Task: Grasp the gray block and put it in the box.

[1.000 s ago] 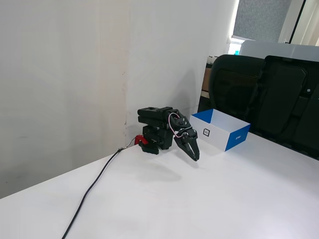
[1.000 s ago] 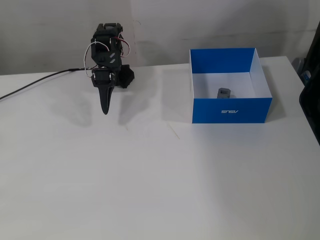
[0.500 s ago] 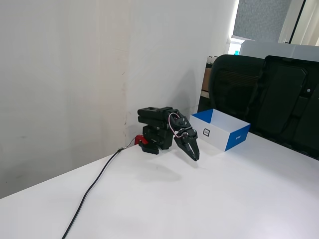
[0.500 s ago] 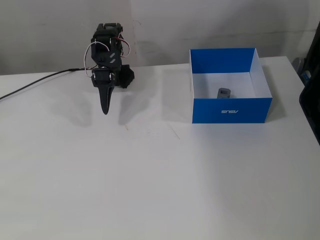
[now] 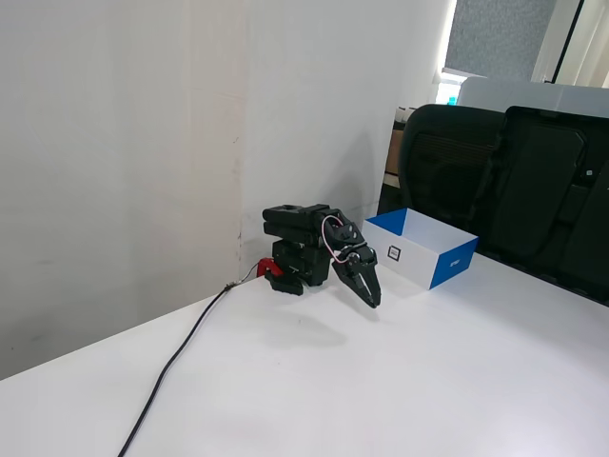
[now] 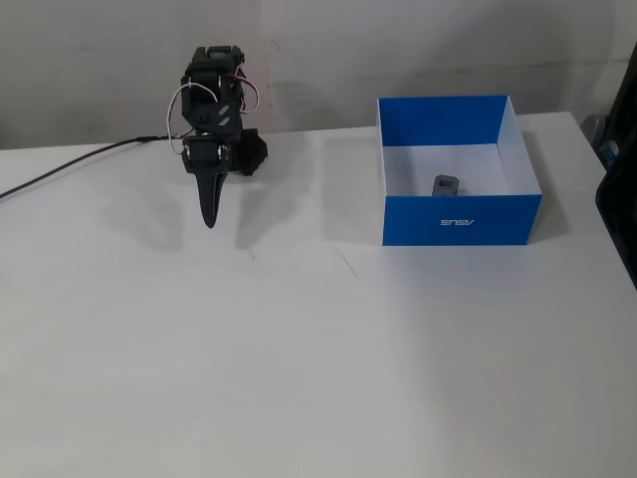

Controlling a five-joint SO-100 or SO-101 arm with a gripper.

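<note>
The gray block (image 6: 444, 184) lies inside the box (image 6: 462, 218), on its white floor near the front wall. In a fixed view the box (image 5: 445, 266) stands at the table's far side, and its inside is hidden there. My gripper (image 6: 209, 220) hangs folded at the arm's base, far left of the box, pointing down with its jaws shut and nothing between them. Seen from the side in a fixed view, the gripper (image 5: 375, 302) hovers just above the table.
A black cable (image 6: 70, 167) runs from the arm's base off the table's left edge. Black office chairs (image 5: 495, 181) stand behind the box. A white wall (image 5: 143, 143) rises right behind the arm.
</note>
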